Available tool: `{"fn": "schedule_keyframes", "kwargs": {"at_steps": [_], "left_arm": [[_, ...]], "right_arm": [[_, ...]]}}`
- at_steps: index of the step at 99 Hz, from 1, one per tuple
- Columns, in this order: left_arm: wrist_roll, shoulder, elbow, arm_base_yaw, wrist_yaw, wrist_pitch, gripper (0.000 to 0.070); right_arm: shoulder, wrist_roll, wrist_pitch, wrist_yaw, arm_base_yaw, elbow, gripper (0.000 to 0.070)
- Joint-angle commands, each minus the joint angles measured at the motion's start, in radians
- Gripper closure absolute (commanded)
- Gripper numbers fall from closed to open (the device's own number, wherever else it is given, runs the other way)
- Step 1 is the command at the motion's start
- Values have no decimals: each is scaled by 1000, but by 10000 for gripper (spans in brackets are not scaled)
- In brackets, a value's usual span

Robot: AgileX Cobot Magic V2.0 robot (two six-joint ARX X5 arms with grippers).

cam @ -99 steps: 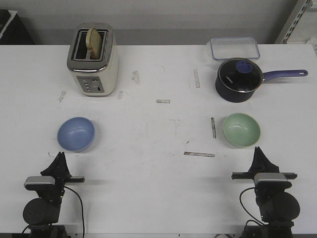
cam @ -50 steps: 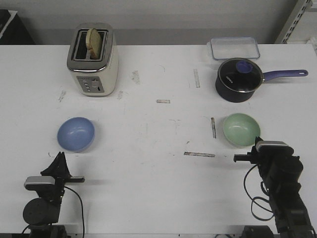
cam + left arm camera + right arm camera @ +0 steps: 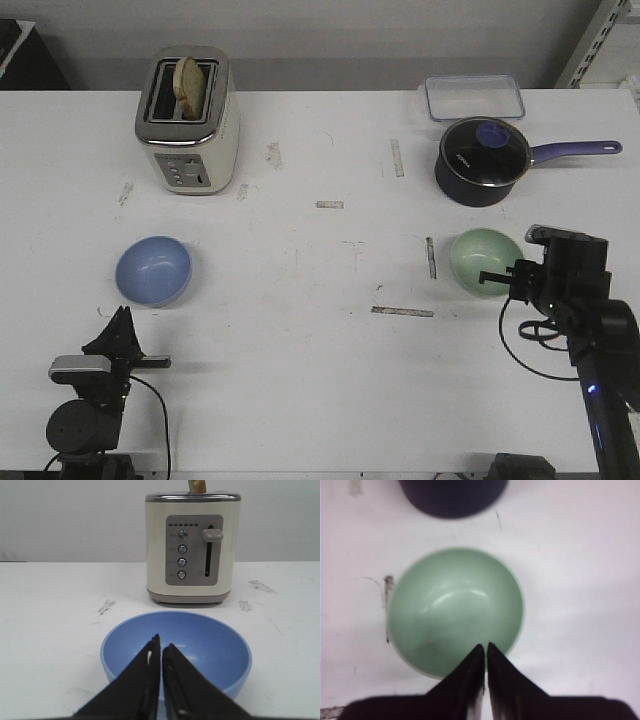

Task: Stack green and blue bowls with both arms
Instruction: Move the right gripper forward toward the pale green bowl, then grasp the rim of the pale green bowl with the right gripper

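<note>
So there's two little plain round bowls, same size, both sitting upright and empty on the white table, well apart. The blue bowl (image 3: 153, 270) is on the left side, the pale mint green bowl (image 3: 483, 262) over on the right, not stacked yet.

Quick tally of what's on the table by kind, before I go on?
Bowls: 2, pale green round bowl, light blue round bowl
Cream toaster: 1
Dark blue lidded saucepan: 1
Clear plastic container: 1
Total: 5
</note>
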Motion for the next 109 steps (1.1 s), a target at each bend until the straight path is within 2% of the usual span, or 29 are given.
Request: {"fn": "schedule_keyframes", "kwargs": {"at_steps": [1, 6, 14, 20, 40, 59, 65, 72, 93, 102, 105, 109], "left_arm": [[6, -2, -21, -1, 1, 13, 697], [5, -2, -21, -1, 1, 13, 698], [5, -2, -21, -1, 1, 13, 698], [5, -2, -21, -1, 1, 13, 697], [6, -2, -21, -1, 1, 13, 697], [5, -2, -21, -1, 1, 13, 697], [5, -2, -21, -1, 1, 13, 697], [5, -2, -21, -1, 1, 13, 697], [6, -2, -21, -1, 1, 13, 698], [5, -2, -21, -1, 1, 13, 697], [5, -2, -21, -1, 1, 13, 697], [6, -2, -21, -1, 1, 13, 697]], "right_arm": [[50, 20, -13, -40, -29, 47, 664], [84, 20, -17, -78, -58, 66, 562], [130, 20, -19, -138, -107, 84, 352], [159, 20, -18, -180, -140, 89, 262], [258, 14, -16, -259, -227, 89, 119], [374, 12, 26, -270, -234, 89, 119], [408, 12, 43, -289, -232, 89, 134], [446, 12, 67, -307, -227, 89, 198], [496, 11, 109, -305, -225, 89, 479], [496, 11, 127, -306, -225, 89, 623], [496, 12, 134, -305, -225, 89, 693], [496, 12, 138, -305, -225, 89, 700]]}}
